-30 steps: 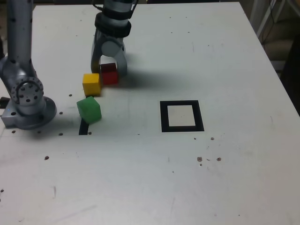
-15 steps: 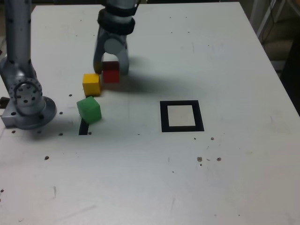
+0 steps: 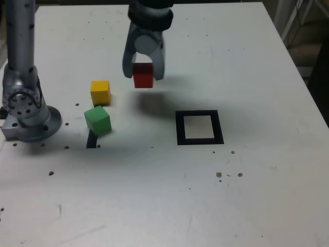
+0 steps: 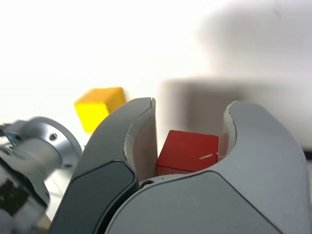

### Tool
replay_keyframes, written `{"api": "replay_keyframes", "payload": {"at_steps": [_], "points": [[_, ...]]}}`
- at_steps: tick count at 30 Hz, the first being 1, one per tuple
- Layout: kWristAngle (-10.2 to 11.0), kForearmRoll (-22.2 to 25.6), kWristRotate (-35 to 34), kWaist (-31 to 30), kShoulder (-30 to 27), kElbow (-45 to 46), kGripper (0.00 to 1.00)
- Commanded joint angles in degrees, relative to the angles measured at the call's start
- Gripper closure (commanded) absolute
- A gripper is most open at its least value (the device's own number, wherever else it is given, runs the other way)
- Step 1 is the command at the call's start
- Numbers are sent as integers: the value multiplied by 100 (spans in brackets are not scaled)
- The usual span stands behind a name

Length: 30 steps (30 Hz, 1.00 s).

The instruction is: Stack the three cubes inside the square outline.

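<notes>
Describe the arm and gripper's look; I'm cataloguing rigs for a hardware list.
The arm is silver-grey metal, with a round joint housing dotted with screw holes above a disc-shaped base. A black ribbed collar sits above the gripper, whose two curved grey fingers have pale inner faces. A black cable shows at the lower joint.

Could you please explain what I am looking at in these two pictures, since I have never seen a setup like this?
This is a single robot arm bolted to a white table; its round grey base stands at the exterior view's left. One picture comes from a camera off the arm, looking down over the table. The other comes from a camera on the arm's wrist, looking out between the two grey fingers.

At the arm's end is a gripper, a two-fingered clamp. It is shut on a red cube, held above the table with its shadow below. The wrist view shows the same red cube pinched between the fingers.

On the table lie a yellow cube, a green cube and a black-bordered square outline with nothing in it.
</notes>
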Motion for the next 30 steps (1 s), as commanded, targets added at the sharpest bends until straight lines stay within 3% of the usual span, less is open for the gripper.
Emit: {"api": "replay_keyframes", "payload": {"at_steps": [1, 12, 30], "points": [[-58, 131, -111, -152, 67, -174, 66], [-386, 470, -694, -910, 373, -906, 66], [-455, 422, -1227, -1320, 1085, -1584, 66]]}}
